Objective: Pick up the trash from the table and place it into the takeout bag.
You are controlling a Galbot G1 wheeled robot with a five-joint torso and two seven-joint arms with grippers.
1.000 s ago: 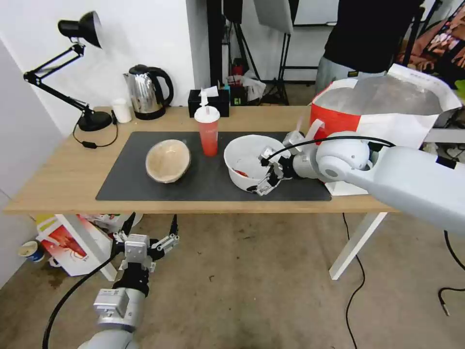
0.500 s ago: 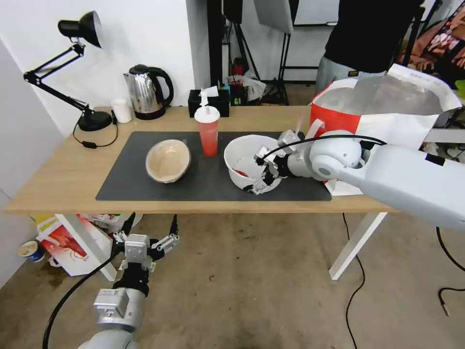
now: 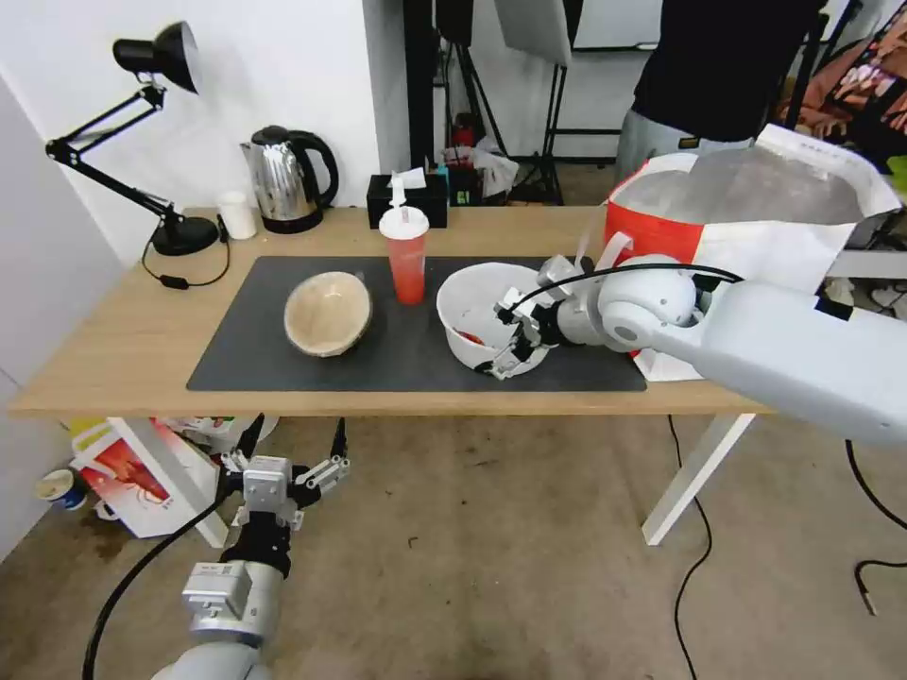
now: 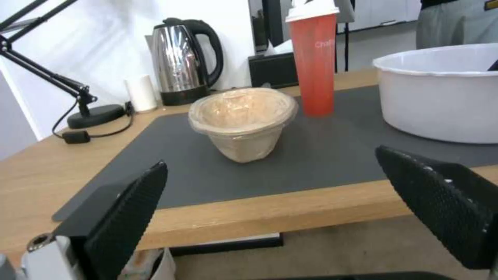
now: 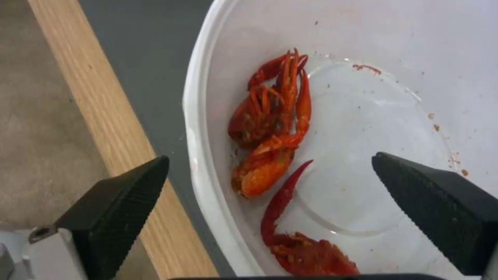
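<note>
The white plastic bowl (image 3: 477, 302) stands on the dark mat (image 3: 397, 354) of the table (image 3: 123, 331), with red crayfish shells (image 5: 270, 128) inside. My right gripper (image 3: 507, 336) is open and straddles the bowl's near right rim: one finger (image 5: 114, 217) is outside over the mat, the other (image 5: 435, 210) above the bowl's inside (image 5: 363, 97). The red cup (image 3: 406, 255) with lid and straw stands upright left of it, and the tan paper bowl (image 3: 327, 312) farther left. The takeout bag (image 3: 756, 217) stands open at the table's right end. My left gripper (image 3: 283, 463) is held open in front of the table's front edge, above the height of its top.
A black desk lamp (image 3: 151, 142), a steel kettle (image 3: 288, 179), a small white cup (image 3: 238, 215) and a black tissue box (image 3: 406, 198) line the back of the table. A red-printed white box (image 3: 132, 472) sits on the floor under the left end. Cables trail on the floor at right.
My right gripper has edged left, further over the white bowl's rim. The left arm and the table's things have not moved.
</note>
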